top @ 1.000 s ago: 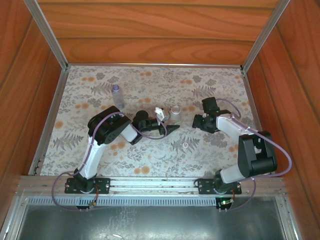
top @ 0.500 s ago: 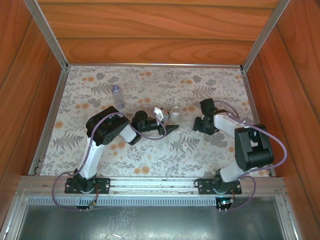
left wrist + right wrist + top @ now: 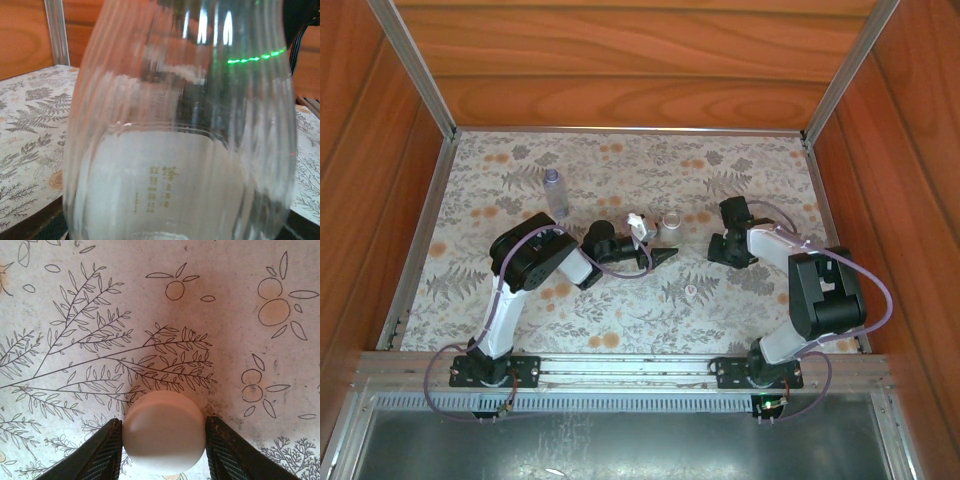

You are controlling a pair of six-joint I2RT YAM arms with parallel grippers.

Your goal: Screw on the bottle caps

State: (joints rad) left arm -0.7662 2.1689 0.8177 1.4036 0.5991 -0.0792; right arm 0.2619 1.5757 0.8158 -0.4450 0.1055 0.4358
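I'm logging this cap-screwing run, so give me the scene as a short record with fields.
right gripper: shut on the opaque white round plastic cap
left gripper: at the clear ribbed plastic bottle with a pale label; grip unclear
slim lilac-tinted clear bottle: upright, far left, apart from both arms
small pale round cap: loose on the floral tablecloth, between the arms
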